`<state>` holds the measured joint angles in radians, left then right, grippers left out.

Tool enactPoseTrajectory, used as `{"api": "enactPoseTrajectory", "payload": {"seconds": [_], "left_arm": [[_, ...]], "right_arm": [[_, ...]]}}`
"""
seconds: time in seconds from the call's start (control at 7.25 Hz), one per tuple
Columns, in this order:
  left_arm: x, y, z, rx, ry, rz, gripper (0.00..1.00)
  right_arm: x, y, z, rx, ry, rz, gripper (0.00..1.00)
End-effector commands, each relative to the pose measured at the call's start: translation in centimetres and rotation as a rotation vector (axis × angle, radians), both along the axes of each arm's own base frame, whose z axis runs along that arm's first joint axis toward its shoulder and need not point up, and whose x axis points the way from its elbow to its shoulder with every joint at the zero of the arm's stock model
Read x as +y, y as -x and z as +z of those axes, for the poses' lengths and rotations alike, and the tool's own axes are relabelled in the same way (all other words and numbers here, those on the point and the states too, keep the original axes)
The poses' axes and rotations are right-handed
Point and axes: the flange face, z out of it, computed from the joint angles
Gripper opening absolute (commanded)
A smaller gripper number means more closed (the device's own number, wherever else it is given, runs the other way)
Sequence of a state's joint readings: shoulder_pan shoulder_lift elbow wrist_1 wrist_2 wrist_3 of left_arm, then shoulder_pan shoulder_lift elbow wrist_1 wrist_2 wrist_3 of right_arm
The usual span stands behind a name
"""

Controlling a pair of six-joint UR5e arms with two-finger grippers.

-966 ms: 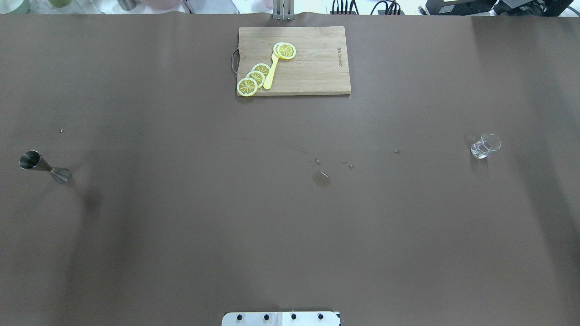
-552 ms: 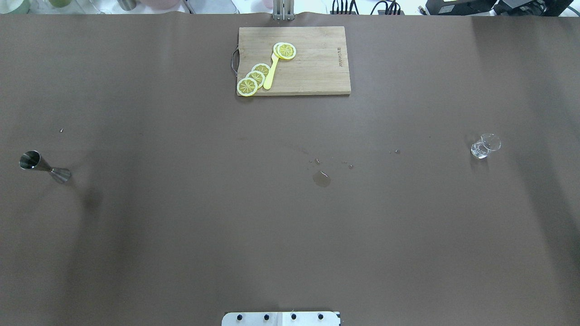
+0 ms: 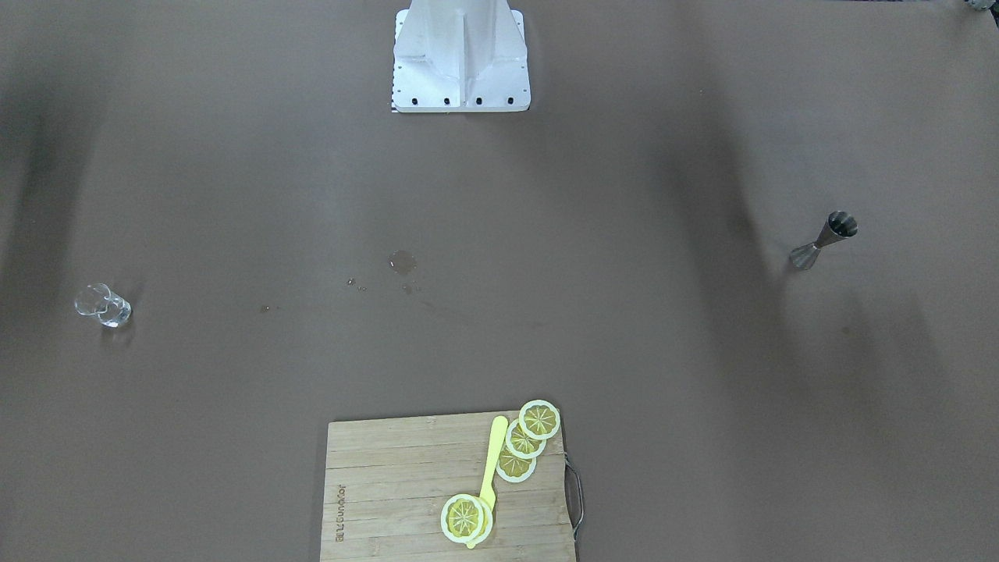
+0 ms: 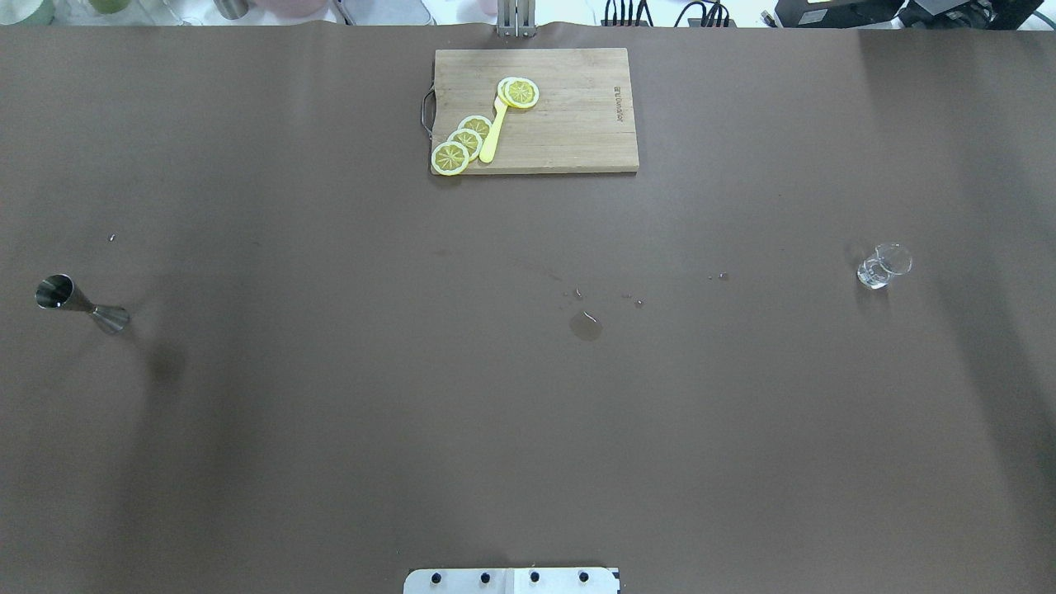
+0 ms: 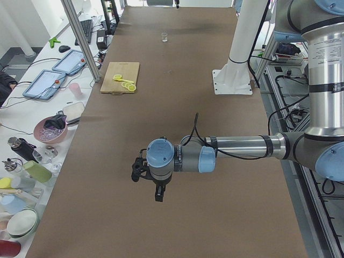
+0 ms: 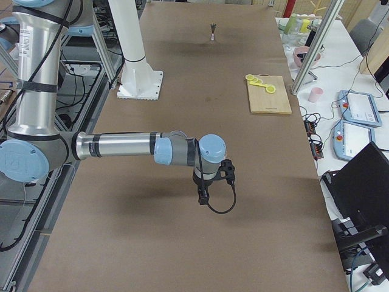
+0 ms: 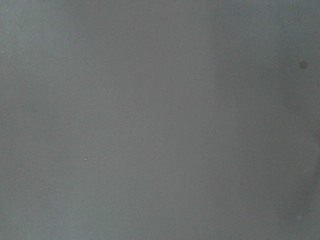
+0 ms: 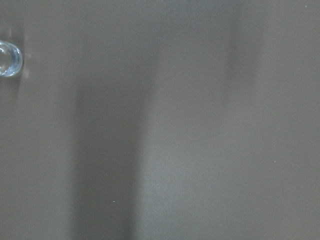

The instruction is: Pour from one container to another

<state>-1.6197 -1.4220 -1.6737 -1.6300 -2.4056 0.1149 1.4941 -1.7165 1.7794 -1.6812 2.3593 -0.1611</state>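
Observation:
A steel jigger [image 4: 78, 304] [image 3: 823, 238] stands upright at the table's far left in the overhead view, and shows small and far off in the exterior right view [image 6: 213, 30]. A small clear glass [image 4: 883, 266] [image 3: 103, 306] stands at the far right; its rim cuts into the right wrist view [image 8: 7, 59]. Neither gripper touches a container. My left gripper [image 5: 159, 193] hangs over bare table in the exterior left view, and my right gripper [image 6: 202, 196] does the same in the exterior right view. I cannot tell whether either is open or shut.
A wooden cutting board [image 4: 569, 124] at the far middle edge carries lemon slices [image 4: 462, 142] and a yellow utensil [image 4: 493, 132]. A small puddle [image 4: 585, 326] and droplets wet the table's centre. The robot's base plate [image 4: 511, 580] sits at the near edge.

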Motion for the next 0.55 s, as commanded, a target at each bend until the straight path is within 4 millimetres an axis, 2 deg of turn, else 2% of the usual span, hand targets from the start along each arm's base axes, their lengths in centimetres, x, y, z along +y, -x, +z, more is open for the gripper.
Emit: {"api": "enactPoseTrajectory", "payload": {"seconds": [0.0,0.41], "left_arm": [[0.0,-0.1,0.3,0.000,0.003,0.003,0.99],[0.3,-0.1,2.0,0.003,0.040,0.001,0.99]], "right_arm": [[0.0,0.0,0.0,0.000,0.000,0.000,1.00],[0.0,0.0,0.0,0.004,-0.001,-0.003,1.00]]}}
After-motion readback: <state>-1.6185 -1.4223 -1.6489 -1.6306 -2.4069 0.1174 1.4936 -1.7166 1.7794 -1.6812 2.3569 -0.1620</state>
